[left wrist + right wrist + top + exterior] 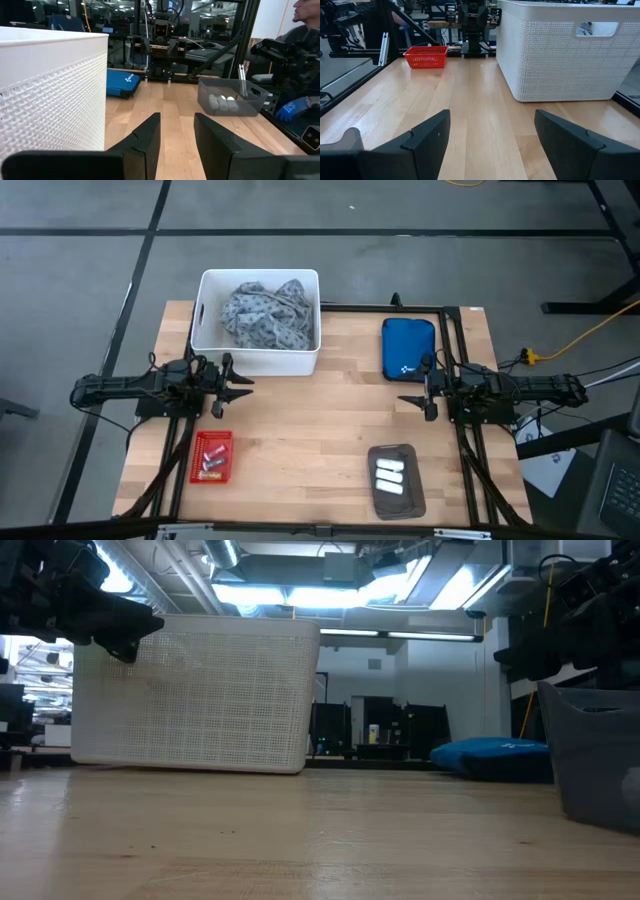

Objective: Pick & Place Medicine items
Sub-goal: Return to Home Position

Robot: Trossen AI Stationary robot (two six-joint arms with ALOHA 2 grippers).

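Observation:
Three white medicine packets (pixel 389 476) lie in a grey tray (pixel 410 505) near the table's near edge, right of centre; the left wrist view shows them too (pixel 222 102). A few small items (pixel 211 457) lie in the red mesh basket (pixel 196 464) at the near left, which the right wrist view also catches (pixel 426 56). My left gripper (pixel 235 387) (pixel 177 135) hovers open above the table, beside the white bin's near side. My right gripper (pixel 415 398) (pixel 492 135) hovers wide open at the right, near the blue pouch. Neither one touches anything.
A white mesh bin (pixel 258 356) holding a grey patterned cloth (pixel 268 315) stands at the far left. A blue zipped pouch (pixel 408 348) lies at the far right. Bare wood (pixel 320 430) stretches between the grippers. A person (pixel 300 30) with a blue glove stands beyond the table.

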